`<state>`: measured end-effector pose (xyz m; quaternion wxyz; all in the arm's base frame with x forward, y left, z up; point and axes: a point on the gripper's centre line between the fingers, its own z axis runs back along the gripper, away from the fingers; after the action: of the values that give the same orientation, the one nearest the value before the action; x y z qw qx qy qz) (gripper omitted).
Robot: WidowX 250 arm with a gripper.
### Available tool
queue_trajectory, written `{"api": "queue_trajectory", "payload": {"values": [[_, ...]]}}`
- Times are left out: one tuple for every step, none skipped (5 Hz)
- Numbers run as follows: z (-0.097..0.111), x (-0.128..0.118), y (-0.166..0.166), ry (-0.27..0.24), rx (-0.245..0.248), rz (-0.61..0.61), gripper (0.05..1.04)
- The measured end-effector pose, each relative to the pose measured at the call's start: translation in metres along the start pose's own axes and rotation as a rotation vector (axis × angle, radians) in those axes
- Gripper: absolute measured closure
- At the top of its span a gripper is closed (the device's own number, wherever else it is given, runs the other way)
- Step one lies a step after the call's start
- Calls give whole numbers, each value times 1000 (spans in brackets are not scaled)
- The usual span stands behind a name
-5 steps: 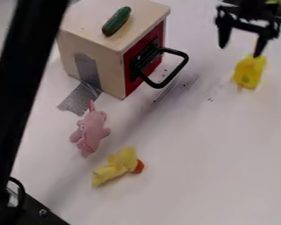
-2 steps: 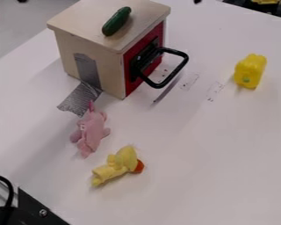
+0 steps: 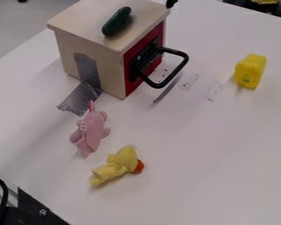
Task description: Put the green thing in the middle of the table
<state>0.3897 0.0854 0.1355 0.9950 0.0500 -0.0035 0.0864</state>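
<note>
While the green thing [image 3: 116, 21] lies slantwise on the flat roof of the wooden box [image 3: 99, 50], well off the middle of the surface [image 3: 196, 149], a looped black handle [image 3: 179, 70] juts from the box's red side over the ground between. Just at the roof's far right corner, by the top edge of the view, a small black piece of the hand [image 3: 171, 3] shows; whether it is wide or narrow, I cannot tell. Grey tape [image 3: 81, 99] runs down the box's pale side onto the surface. Near the tape lies a pink soft toy [image 3: 91, 132], and beyond it, nearer the camera, a yellow soft toy [image 3: 116, 166] with an orange end. Well to the right stands a yellow block-like toy [image 3: 250, 71], upright.
</note>
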Motion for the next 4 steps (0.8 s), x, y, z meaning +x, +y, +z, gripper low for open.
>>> {"api": "queue_trajectory", "payload": {"values": [[-6, -13, 11, 18, 0, 22, 83], [-18, -23, 13, 46, -1, 24, 84], [-27, -29, 17, 52, 9, 27, 84], [-29, -28, 17, 45, 14, 32, 121]]}}
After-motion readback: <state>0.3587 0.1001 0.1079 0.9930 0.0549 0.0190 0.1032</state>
